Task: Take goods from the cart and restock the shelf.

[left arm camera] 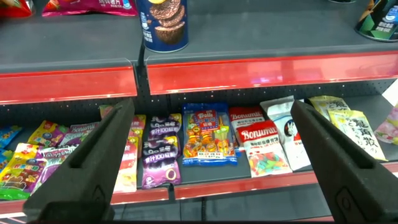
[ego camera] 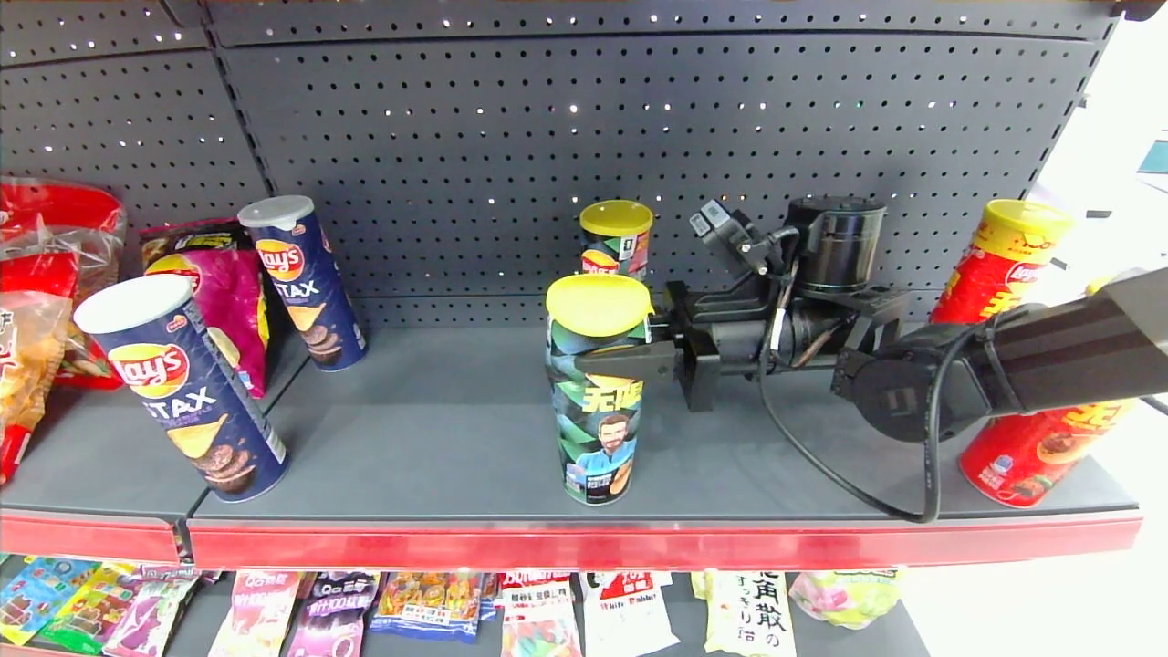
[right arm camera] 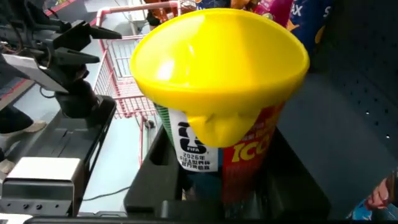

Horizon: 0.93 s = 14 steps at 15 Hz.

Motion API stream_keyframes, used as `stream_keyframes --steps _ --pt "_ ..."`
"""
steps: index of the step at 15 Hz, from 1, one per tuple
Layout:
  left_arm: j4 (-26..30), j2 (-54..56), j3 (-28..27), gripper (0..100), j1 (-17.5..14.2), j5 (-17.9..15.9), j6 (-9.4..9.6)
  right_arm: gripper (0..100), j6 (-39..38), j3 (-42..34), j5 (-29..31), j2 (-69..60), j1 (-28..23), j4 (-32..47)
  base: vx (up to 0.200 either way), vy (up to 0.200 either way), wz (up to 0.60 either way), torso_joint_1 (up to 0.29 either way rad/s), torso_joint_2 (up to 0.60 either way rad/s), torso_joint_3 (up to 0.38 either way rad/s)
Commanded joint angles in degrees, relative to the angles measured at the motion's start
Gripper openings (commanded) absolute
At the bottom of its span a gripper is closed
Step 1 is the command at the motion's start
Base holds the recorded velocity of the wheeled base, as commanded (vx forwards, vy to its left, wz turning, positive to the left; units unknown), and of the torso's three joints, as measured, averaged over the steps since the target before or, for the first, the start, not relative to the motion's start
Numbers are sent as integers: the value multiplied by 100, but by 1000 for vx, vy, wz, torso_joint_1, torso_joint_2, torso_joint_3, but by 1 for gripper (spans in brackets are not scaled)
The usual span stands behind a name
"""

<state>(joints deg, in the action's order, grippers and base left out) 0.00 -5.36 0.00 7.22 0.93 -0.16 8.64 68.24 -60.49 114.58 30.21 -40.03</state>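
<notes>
The right claw [ego camera: 630,358] is gripping a green can [ego camera: 595,411] just under its yellow lid [ego camera: 598,301], fingers closed against its sides. The can is standing upright, long axis vertical and lid up, near the front edge of the grey shelf [ego camera: 438,438]. A second green can [ego camera: 617,239] is standing behind it by the back panel, with red cans [ego camera: 1004,255] to the right and blue cans [ego camera: 201,383] leaning to the left. The left claw [left arm camera: 212,109] is hanging wide open and holding nothing, facing snack bags [left arm camera: 208,134] on a lower shelf [left arm camera: 261,180].

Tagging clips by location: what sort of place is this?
Probably a shop aisle: a pegboard-backed shelf where the right gripper holds a yellow-lidded can, sweet packets on the shelf below, a red shopping cart nearby.
</notes>
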Motion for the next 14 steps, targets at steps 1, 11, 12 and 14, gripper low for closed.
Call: stream_keyframes --steps 1,11,12,14 --pt "0 -9 0 100 -1 4 -2 0 6 -4 143 -59 -6 -13 0 0 0 0 0 0" --pt "0 -9 0 100 -1 4 -2 0 243 -777 1558 -770 257 -75 0 0 0 0 0 0" --pt "0 -9 0 100 -1 4 -2 0 234 -777 1637 -770 301 -119 0 0 0 0 0 0" --pt "0 -9 0 100 -1 4 -2 0 234 -821 1690 -770 337 -127 0 0 0 0 0 0"
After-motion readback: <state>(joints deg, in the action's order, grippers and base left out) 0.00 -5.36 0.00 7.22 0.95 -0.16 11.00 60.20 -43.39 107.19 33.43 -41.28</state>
